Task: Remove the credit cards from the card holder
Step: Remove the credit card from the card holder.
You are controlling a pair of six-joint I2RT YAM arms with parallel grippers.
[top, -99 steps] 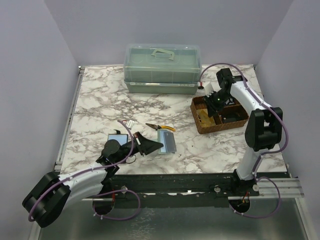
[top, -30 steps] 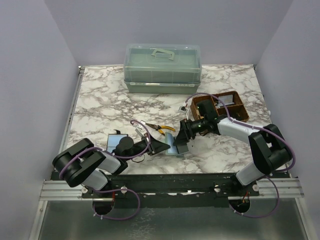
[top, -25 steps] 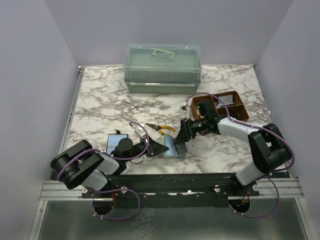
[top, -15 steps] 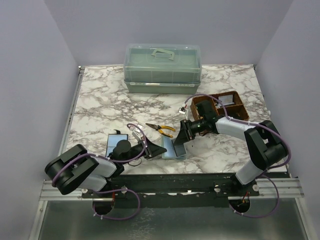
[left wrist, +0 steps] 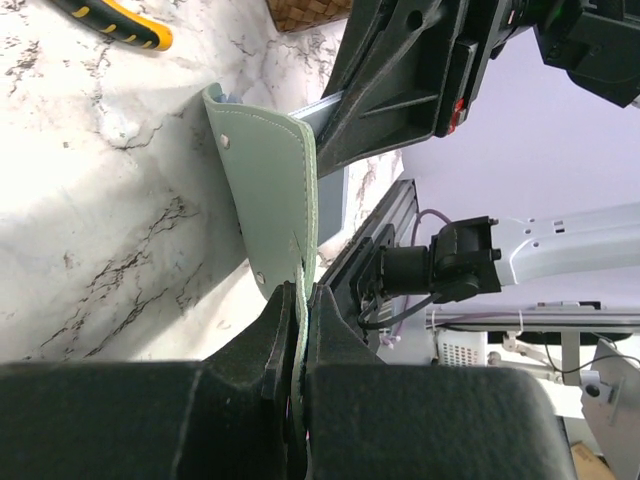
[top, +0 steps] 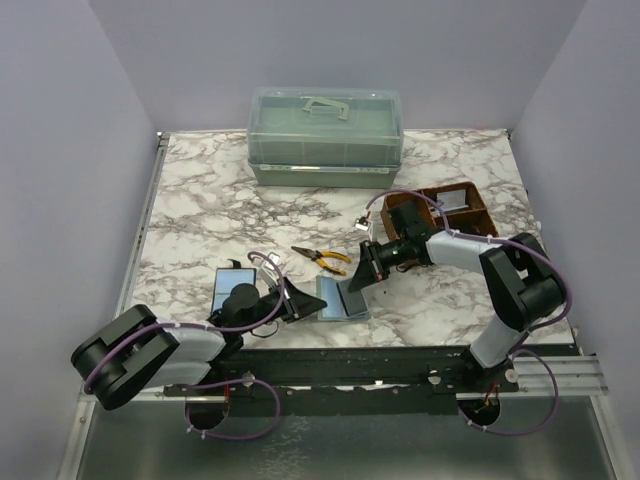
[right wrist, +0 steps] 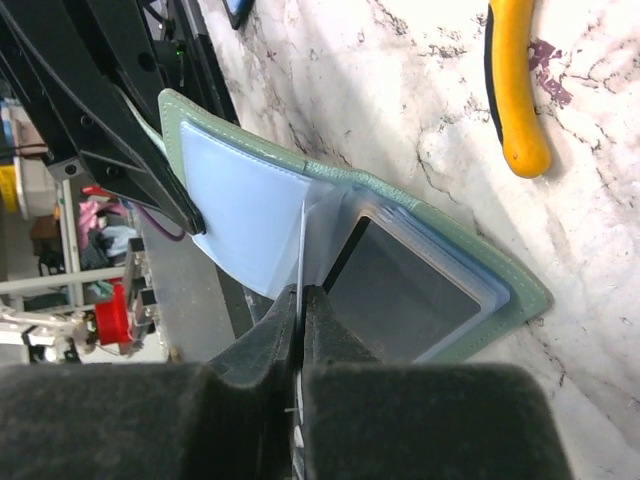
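The card holder [top: 340, 300] is a pale teal wallet standing half open on the marble near the front edge. My left gripper [top: 316, 297] is shut on the edge of its left cover [left wrist: 270, 190], and the jaws [left wrist: 303, 300] pinch the teal flap. My right gripper [top: 352, 287] reaches in from the right. It is shut on a thin pale leaf [right wrist: 301, 250] that stands edge-on between the panels; I cannot tell whether this is a card or a clear pocket. A grey credit card [right wrist: 400, 300] sits in the right panel's pocket. A bluish card [top: 232, 288] lies flat on the table to the left.
Yellow-handled pliers [top: 322, 258] lie just behind the holder. A brown woven divided tray [top: 440, 210] stands at the right. A green lidded box [top: 325, 135] is at the back. The table's front rail runs just below the holder.
My right gripper's jaws have closed on the thin leaf inside the holder. The left gripper has kept its hold on the cover while its arm sank lower.
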